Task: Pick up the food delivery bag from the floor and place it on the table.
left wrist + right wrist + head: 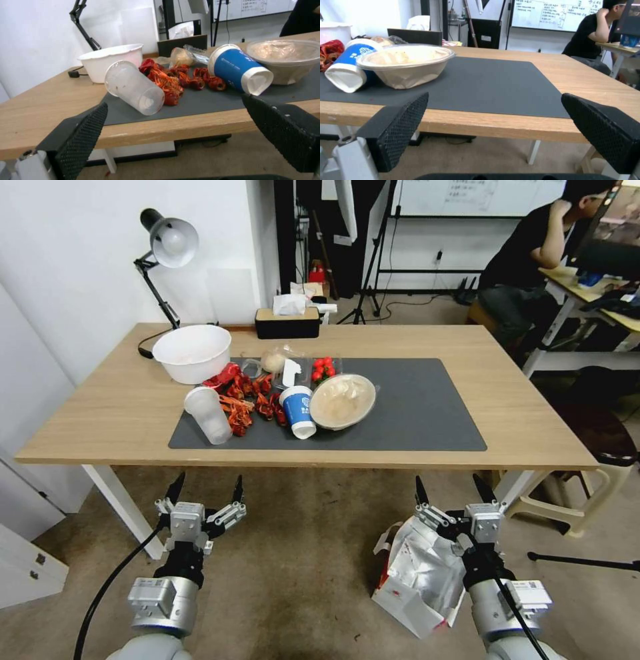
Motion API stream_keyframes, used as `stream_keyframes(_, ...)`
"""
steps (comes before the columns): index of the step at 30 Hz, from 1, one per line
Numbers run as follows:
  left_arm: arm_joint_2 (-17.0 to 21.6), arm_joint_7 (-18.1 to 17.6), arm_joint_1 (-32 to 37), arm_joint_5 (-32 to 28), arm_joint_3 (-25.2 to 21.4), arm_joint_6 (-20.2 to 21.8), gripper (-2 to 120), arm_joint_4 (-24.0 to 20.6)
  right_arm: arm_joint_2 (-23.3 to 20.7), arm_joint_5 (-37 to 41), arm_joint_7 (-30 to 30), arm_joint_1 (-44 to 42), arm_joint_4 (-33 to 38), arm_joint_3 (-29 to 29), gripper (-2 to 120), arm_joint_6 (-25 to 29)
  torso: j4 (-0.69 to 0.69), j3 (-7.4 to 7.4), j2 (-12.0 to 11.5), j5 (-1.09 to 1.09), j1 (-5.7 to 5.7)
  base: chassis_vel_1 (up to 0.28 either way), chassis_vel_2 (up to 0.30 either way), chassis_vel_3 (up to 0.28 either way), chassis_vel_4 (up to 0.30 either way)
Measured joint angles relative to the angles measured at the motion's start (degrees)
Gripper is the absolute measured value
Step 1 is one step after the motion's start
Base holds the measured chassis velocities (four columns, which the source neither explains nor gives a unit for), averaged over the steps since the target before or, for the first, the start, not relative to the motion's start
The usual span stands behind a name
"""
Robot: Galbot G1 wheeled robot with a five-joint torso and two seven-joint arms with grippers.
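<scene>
My left gripper [206, 489] hangs wide open and empty at seven o'clock, below the table [107, 410] edge and well apart from the work. At five o'clock my right gripper [451, 489] is just as wide open, holding nothing. The food delivery bag [419, 575] sits on the floor [300, 573] directly beneath that right claw, foil mouth gaping upward, leaning toward seven o'clock. The right arm is plainly nearer; I judge the reach goes straight down.
</scene>
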Motion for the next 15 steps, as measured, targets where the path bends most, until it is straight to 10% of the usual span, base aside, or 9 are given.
stream_keyframes(15,0.0,0.0,0.0,0.0,0.0,0.0,100,0.0,0.0,0.0,0.0,0.0,0.0,0.0,100,0.0,0.00,0.00,0.0,0.00,0.00,0.000,0.000,0.000,0.000)
